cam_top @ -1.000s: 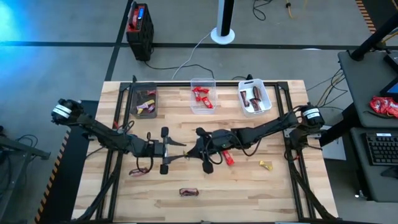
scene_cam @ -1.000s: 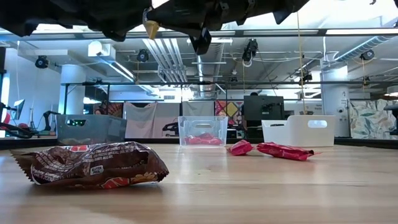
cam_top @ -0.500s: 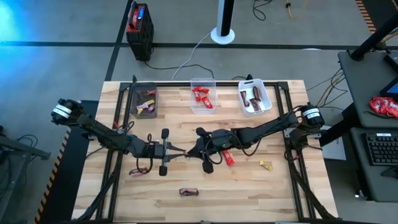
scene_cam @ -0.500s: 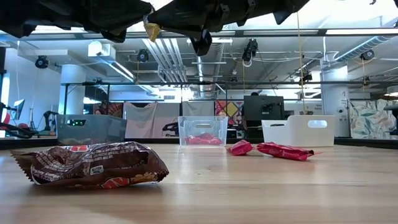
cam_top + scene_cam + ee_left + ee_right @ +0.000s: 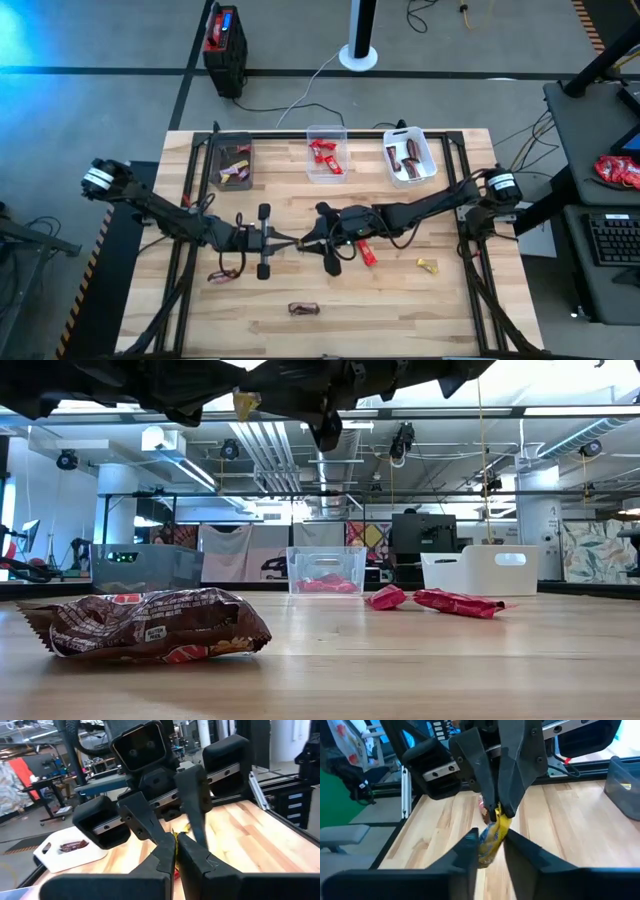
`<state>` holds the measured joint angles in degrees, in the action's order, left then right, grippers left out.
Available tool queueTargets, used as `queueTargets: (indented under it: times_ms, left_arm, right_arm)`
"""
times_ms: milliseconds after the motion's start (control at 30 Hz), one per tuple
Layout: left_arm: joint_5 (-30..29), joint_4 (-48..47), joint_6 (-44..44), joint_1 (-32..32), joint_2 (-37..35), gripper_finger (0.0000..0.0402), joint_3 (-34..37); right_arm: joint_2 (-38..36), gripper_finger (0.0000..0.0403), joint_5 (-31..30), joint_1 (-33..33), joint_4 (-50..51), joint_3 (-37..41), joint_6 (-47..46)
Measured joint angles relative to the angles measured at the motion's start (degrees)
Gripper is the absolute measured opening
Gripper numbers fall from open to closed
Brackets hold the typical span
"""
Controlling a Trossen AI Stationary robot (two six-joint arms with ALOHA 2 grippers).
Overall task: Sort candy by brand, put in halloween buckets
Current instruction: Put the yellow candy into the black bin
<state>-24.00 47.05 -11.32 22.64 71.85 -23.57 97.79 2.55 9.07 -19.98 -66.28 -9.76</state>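
Observation:
High above the table's middle my two grippers meet tip to tip. My left gripper point(image 5: 291, 243) is shut on a small yellow candy point(image 5: 492, 834), which shows in the low view as a candy point(image 5: 245, 402) far above the wood. My right gripper point(image 5: 307, 243) faces it, open, its fingers point(image 5: 469, 845) standing on either side of the candy's other end. At the far edge stand the buckets: a dark grey bucket point(image 5: 232, 162), a clear bucket point(image 5: 326, 155) with red bars and a white bucket point(image 5: 409, 158) with brown bars. My left gripper pinches one end of the yellow candy point(image 5: 498, 815) between its two fingertips, coming level from the table's left. The candy is lifted clear of the table, its free end reaching between my right gripper's fingers. My right gripper: whether its fingers touch the candy I cannot tell.
Loose candy lies on the wood: a red bar point(image 5: 367, 253) under the right arm, a yellow piece point(image 5: 428, 265) to the right, a brown bar point(image 5: 304, 309) near the front edge and a dark one point(image 5: 225, 274) under the left arm. A black-and-red box point(image 5: 224, 40) stands on the floor behind.
My left gripper's fingers have closed onto the yellow candy that my right gripper holds out. Both arms have otherwise kept their place above the table's middle, and the candy stays high above the wood.

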Motion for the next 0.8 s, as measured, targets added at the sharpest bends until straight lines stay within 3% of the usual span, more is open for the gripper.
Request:
queueTargets:
  times_ms: [167,300,500,633,700,800]
  left_arm:
    - [-2.7,-3.8,0.0,-1.2,-2.0,0.0001,0.0]
    - [-7.6,-9.8,-0.1,-2.1,-4.8,0.0001,0.1]
    - [-30.2,-24.4,1.2,-5.9,-12.3,0.0001,0.1]
    - [-43.0,-38.0,6.9,-14.0,-17.9,0.0,0.0]
    - [-41.7,-45.6,11.7,-20.5,-20.2,0.0,0.0]
    - [-30.6,-53.7,18.8,-31.9,-21.9,0.0,0.0]
  right_arm:
    - [-1.6,0.0133,-0.5,-1.4,4.1,-0.8,-0.1]
    - [-4.0,0.0159,-5.6,-2.2,10.5,-2.2,-0.1]
    - [-6.9,0.0182,-20.0,-2.6,20.4,-3.2,-0.8]
    - [-7.7,0.0189,-23.6,-2.7,21.0,-3.2,-0.9]
    - [-7.3,0.0189,-23.6,-2.7,21.3,-3.2,-0.9]
    - [-6.9,0.0189,-23.5,-2.7,21.8,-3.1,-1.2]
